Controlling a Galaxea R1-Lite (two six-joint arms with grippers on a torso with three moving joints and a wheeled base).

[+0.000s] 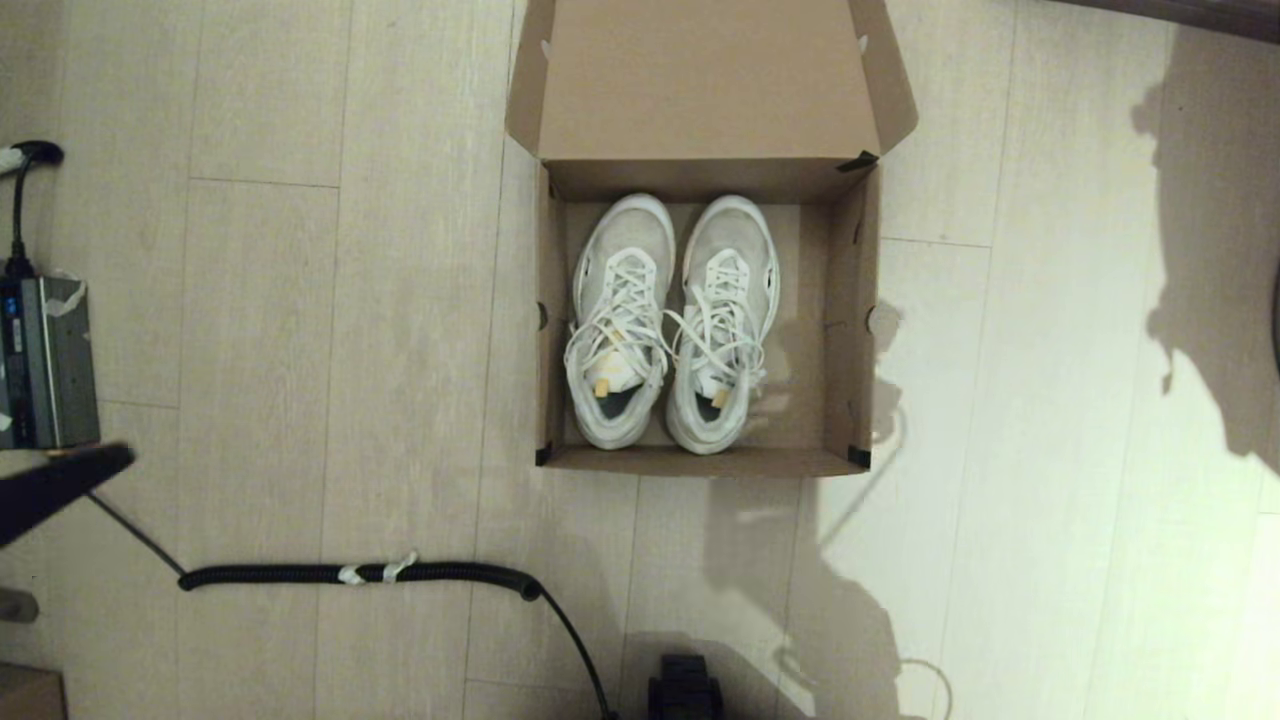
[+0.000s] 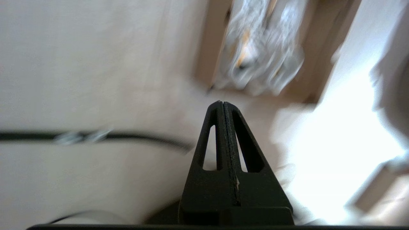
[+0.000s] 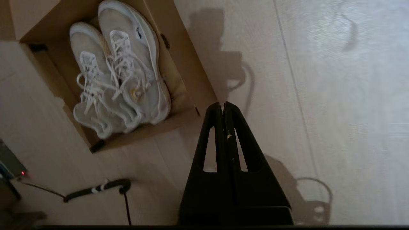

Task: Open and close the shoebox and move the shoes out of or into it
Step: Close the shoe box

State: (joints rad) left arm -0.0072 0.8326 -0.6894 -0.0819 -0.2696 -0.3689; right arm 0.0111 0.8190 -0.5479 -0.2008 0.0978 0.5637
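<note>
The brown cardboard shoebox (image 1: 852, 320) stands open on the wooden floor, its lid (image 1: 705, 80) folded back on the far side. Both white mesh shoes (image 1: 620, 320) lie side by side inside, toes toward the lid; the other shoe (image 1: 725, 320) is beside the first. My left gripper (image 2: 222, 102) is shut and empty, low at the far left (image 1: 125, 457), well away from the shoebox (image 2: 209, 41) and the blurred shoes (image 2: 258, 48). My right gripper (image 3: 222, 103) is shut and empty above the floor, off to the right of the shoebox (image 3: 188, 73), with the shoes (image 3: 127, 73) showing.
A black corrugated cable (image 1: 360, 573) lies across the floor in front of the box on the left. A grey device (image 1: 45, 360) with a cord sits at the left edge. A black part (image 1: 685, 690) shows at the bottom middle.
</note>
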